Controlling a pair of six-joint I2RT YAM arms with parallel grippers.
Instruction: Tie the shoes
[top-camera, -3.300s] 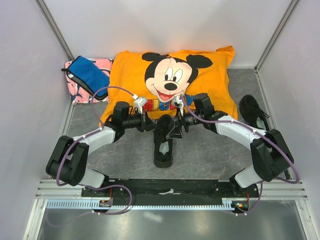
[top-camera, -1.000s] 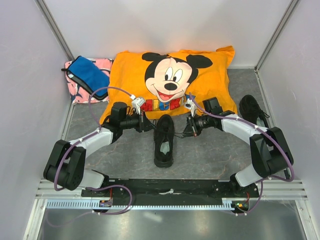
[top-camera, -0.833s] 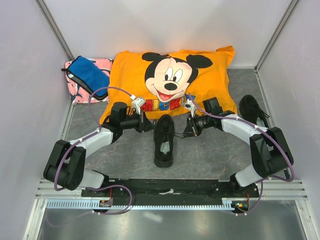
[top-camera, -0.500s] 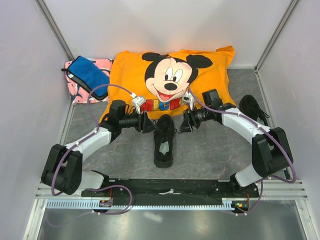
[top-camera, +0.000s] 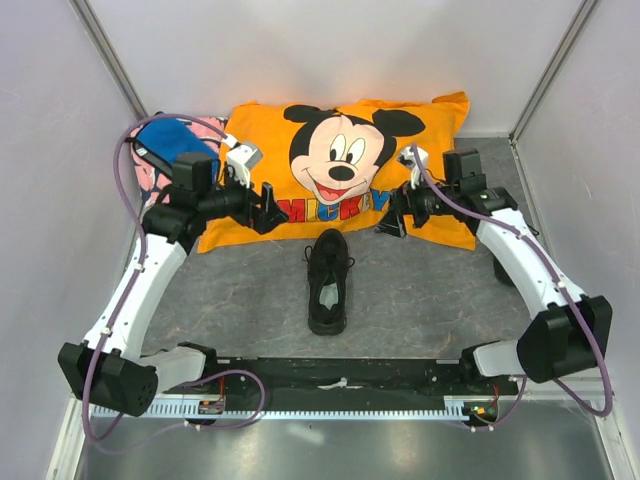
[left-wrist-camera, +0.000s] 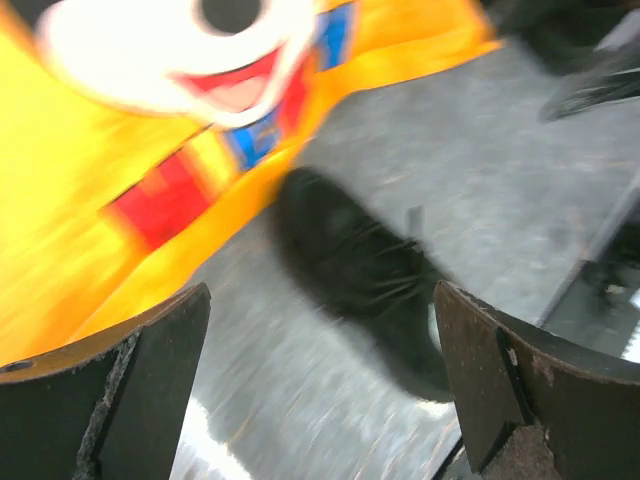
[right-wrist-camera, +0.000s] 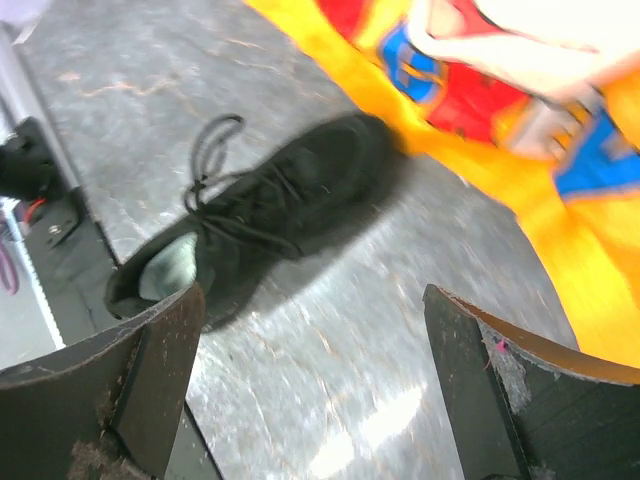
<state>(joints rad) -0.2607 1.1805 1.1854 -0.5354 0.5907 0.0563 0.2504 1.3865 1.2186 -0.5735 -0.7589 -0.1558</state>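
Right, nearest us sits the black shoe (top-camera: 328, 280), flat on the grey mottled table (top-camera: 430, 295). Its heel points toward the arm bases and its toe is right at the edge of the pillow (top-camera: 255, 140), clear of both grippers. From overhead it's just a dark oval. The right wrist camera gives the detail: a matte black upper, a thin lace (right-wrist-camera: 212, 150) looping out to one side and a greyish insole (right-wrist-camera: 168, 272) in the opening. Whether that lace is knotted, I can't tell. The left wrist view is badly smeared, so the shoe there is only a black blob.

The left gripper (top-camera: 268, 210) hangs over the pillow's near edge. Its fingers (left-wrist-camera: 140, 390), dark and scuffed, are spread wide with nothing between them. The right gripper (top-camera: 390, 218) mirrors it on the other side, jaws also parted and empty.

Behind them, the pillow is soft orange fabric with a big cartoon mouse face. The lettering (top-camera: 330, 207) reads MICKEY in red, blue and yellow. A blue pouch (top-camera: 172, 135) lies at far left.
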